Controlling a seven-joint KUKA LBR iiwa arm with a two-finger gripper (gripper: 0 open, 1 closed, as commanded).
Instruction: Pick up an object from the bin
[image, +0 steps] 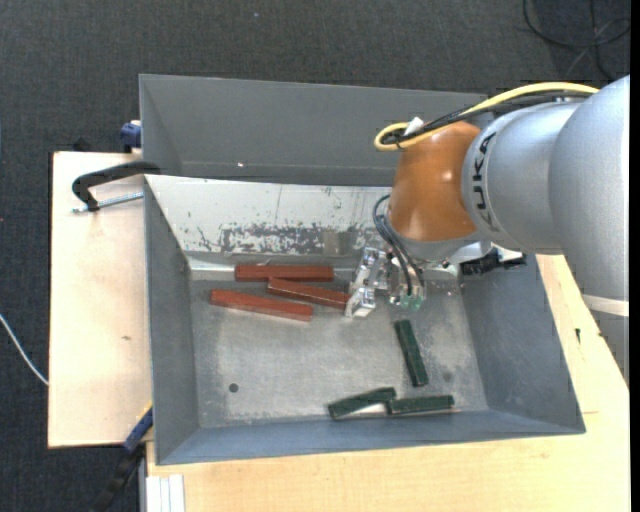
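My gripper (383, 297) hangs near the back middle of the bin, open, with nothing visible between its two fingertips. Its left fingertip (358, 301) is right at the right end of a red-brown bar (308, 293) that lies flat on the floor. Two more red-brown bars lie close by: one (284, 271) behind it along the back wall, the other (261, 304) in front and to the left. A dark green bar (410, 352) lies just in front of the right fingertip, pointing toward the front.
Two more dark green bars (361, 404) (422, 404) lie end to end along the front wall. The arm with its orange cover comes in from the right above the back right part of the bin.
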